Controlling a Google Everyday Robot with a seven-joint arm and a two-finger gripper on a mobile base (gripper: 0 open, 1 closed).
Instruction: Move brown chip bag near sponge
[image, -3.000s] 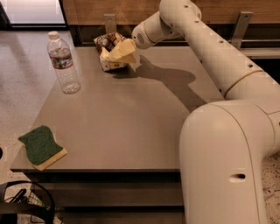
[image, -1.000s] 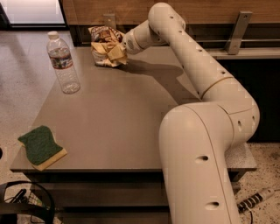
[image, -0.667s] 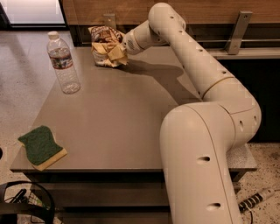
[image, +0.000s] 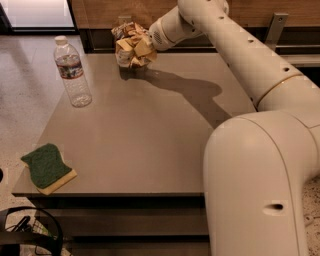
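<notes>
The brown chip bag (image: 130, 34) is crumpled, at the far edge of the grey table (image: 150, 140), left of centre. My gripper (image: 135, 50) reaches in from the right, and its tan fingers (image: 145, 48) are closed around the bag. The bag's lower end is at or just above the tabletop, with its shadow right beneath. The sponge (image: 46, 167), green top over yellow foam, lies flat at the table's near left corner, far from the bag.
A clear water bottle (image: 72, 72) stands upright at the left side of the table, between bag and sponge. My white arm (image: 250, 65) spans the right side. A wooden wall runs behind the table. A black-rimmed basket stands on the floor at lower left.
Since three seconds ago the gripper has stayed at the far edge. Over the last second the gripper and the bag shifted slightly right. Sponge and bottle have not moved.
</notes>
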